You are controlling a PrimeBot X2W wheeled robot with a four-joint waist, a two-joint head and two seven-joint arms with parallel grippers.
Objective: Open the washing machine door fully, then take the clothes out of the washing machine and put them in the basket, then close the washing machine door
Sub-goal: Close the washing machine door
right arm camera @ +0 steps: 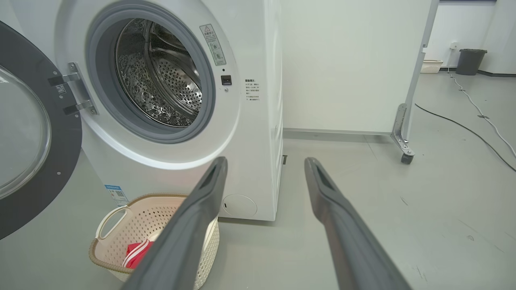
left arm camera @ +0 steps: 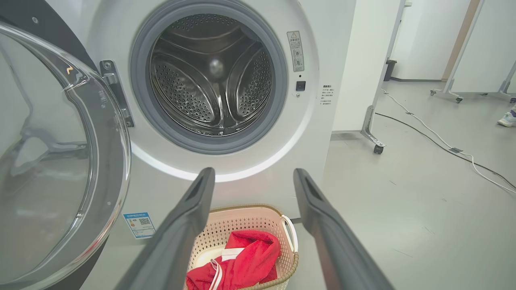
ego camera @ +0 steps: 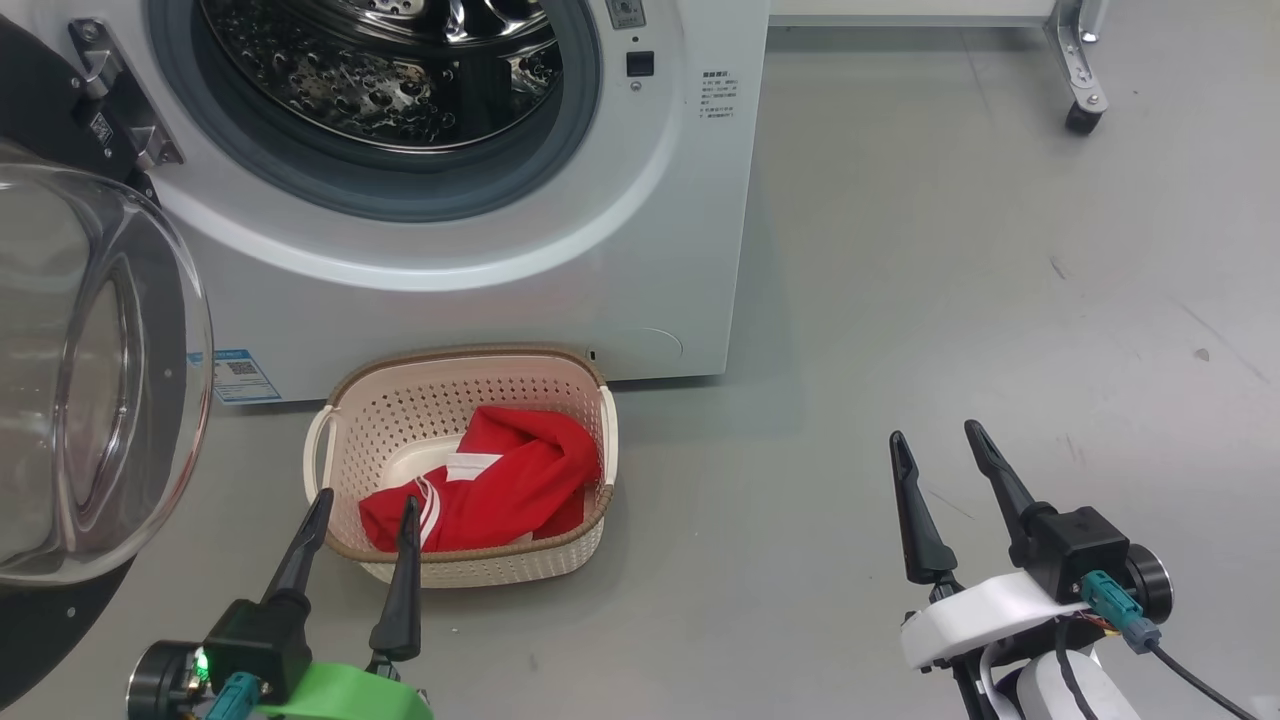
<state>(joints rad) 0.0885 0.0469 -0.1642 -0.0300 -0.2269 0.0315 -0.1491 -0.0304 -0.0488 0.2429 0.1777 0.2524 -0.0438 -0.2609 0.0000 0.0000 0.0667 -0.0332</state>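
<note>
The big white washing machine (ego camera: 650,250) has a round hole with a soft grey rubber ring (ego camera: 400,195) around it. Inside is a shiny steel drum (ego camera: 400,80) dotted with little holes. Its door (ego camera: 90,380) is swung wide open on the left, a black round rim with a bulging clear glass bowl.

On the smooth grey floor (ego camera: 950,250), just in front of the machine, sits the basket (ego camera: 470,355). It is cream plastic full of tiny holes, with a brown woven-look rim and loop handles. The clothes (ego camera: 520,480) lie bunched inside it, soft and bright red with white stripes.

The left pincer (ego camera: 367,497) hangs by the basket's near side, its long dark fingers spread apart, holding nothing. The right pincer (ego camera: 935,431) is well off to the right over bare floor, also spread wide with nothing in it.
</note>
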